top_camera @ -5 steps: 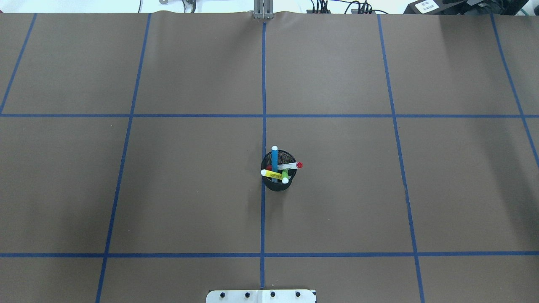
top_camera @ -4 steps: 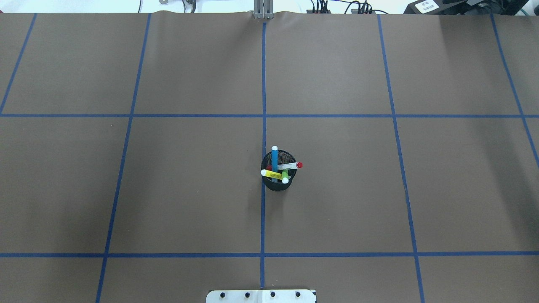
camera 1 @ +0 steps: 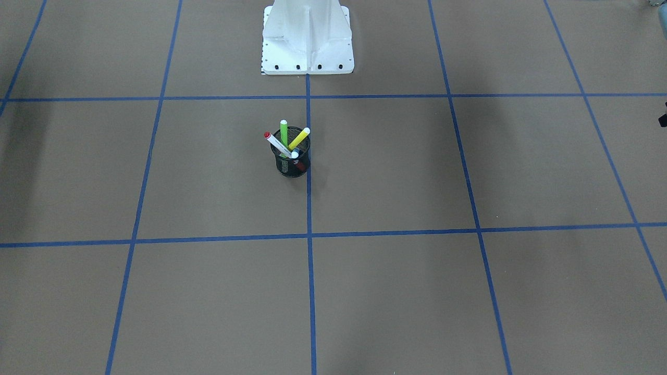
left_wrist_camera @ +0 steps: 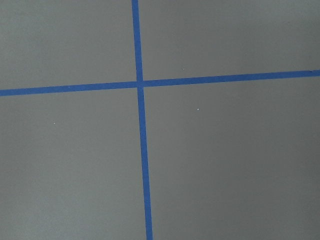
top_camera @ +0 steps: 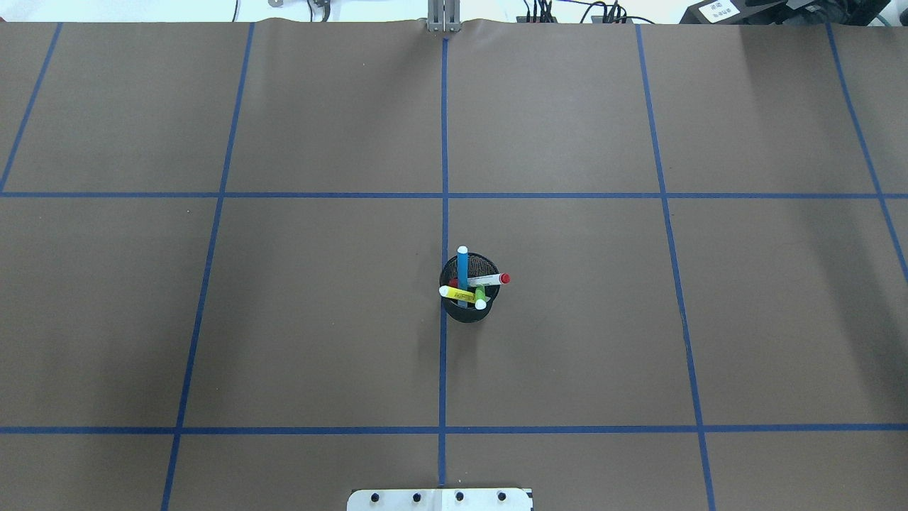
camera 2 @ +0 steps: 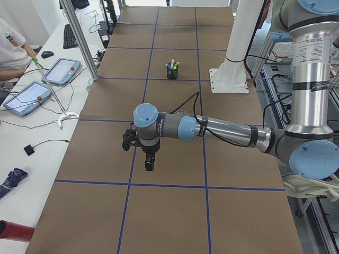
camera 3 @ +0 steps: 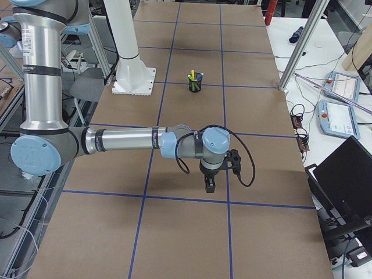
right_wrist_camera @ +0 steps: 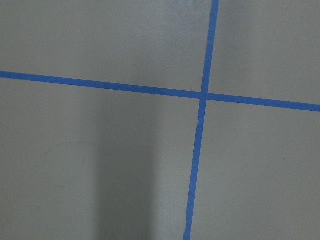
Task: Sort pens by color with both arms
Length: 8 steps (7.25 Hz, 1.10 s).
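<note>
Looks not started: the blue pen [top_camera: 462,271], red-tipped white pen [top_camera: 488,281], green pen [camera 1: 284,132] and yellow pen [camera 1: 299,139] all sit jumbled in the mesh cup [top_camera: 464,314] mid-table, while the left gripper [camera 2: 150,165] and right gripper [camera 3: 209,186] hang well apart from it, open or closed I cannot tell.

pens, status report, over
Left gripper and right gripper hover far from cup, open or shut unclear. All four pens in mesh cup, none sorted. No obstacle seen around cup.
</note>
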Each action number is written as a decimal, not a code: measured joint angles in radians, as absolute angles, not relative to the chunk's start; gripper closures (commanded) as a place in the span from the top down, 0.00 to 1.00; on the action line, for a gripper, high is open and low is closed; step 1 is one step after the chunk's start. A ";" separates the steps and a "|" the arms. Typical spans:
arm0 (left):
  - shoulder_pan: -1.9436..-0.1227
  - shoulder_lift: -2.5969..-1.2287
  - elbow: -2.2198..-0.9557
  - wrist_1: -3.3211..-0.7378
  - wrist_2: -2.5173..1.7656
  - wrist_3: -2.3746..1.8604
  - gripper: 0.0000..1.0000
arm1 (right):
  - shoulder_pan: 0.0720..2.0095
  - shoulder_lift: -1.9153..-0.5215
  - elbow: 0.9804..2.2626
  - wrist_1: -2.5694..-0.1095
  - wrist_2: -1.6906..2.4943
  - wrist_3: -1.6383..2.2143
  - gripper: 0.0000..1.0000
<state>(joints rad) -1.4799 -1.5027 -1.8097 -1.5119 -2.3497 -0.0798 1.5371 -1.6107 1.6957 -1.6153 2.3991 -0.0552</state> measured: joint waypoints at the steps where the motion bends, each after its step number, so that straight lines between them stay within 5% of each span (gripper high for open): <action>1: -1.480 -1.502 -1.813 -1.512 -2.351 -0.079 1.00 | 1.537 -1.611 1.695 -1.615 2.399 -0.055 0.99; 8: -1.478 -1.474 -1.845 -1.516 -2.353 -0.078 1.00 | 1.527 -1.608 1.690 -1.614 2.419 -0.058 0.99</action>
